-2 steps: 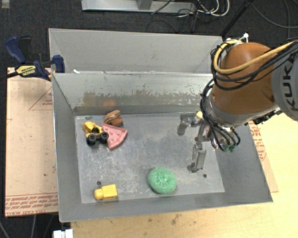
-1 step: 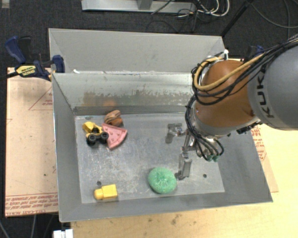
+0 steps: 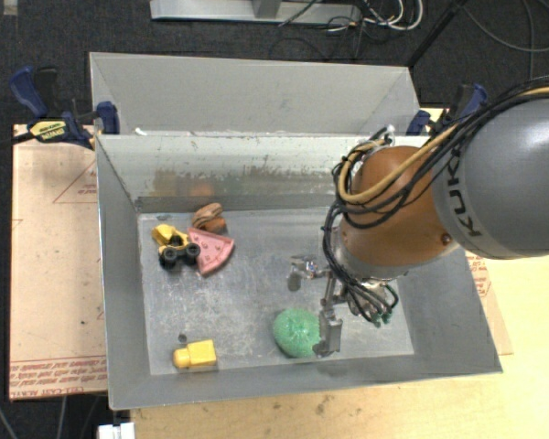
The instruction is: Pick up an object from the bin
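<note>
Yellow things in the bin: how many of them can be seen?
2. A yellow toy vehicle with black wheels lies at the back left, beside a pink wedge; a yellow block lies at the front left. The arm may hide more on the right.

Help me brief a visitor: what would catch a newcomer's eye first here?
The arm's orange-covered wrist over the right of the bin, its gripper down beside a green ball near the front wall. Then the cluster at back left: a yellow toy truck, a pink wedge and a brown lump.

Ball (image 3: 297, 332) right of block (image 3: 195, 355), near front
</note>
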{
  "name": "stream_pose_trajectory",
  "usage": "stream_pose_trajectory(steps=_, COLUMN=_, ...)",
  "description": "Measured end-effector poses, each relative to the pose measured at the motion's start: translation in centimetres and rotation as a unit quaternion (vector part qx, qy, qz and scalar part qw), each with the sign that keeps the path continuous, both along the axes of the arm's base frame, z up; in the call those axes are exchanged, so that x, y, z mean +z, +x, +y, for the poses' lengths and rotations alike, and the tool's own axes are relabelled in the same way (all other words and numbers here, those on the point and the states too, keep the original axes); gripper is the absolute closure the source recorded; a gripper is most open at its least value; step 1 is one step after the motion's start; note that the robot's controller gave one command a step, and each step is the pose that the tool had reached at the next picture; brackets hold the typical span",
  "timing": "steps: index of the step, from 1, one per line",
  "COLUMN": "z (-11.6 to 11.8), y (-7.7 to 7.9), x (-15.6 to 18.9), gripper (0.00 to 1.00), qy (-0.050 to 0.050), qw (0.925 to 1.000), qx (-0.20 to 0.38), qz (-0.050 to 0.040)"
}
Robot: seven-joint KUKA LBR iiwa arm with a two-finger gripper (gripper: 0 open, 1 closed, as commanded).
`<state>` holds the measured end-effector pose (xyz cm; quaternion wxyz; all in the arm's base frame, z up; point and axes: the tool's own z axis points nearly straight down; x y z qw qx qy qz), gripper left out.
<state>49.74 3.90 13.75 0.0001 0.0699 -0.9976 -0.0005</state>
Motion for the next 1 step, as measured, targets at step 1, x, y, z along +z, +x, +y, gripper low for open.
stream_pose_trajectory(steps=1, z=0.45, y=-0.64, x=-4.88, gripper=0.0, qy=0.0, qw=0.9959, qx=0.091, qz=-0.0023)
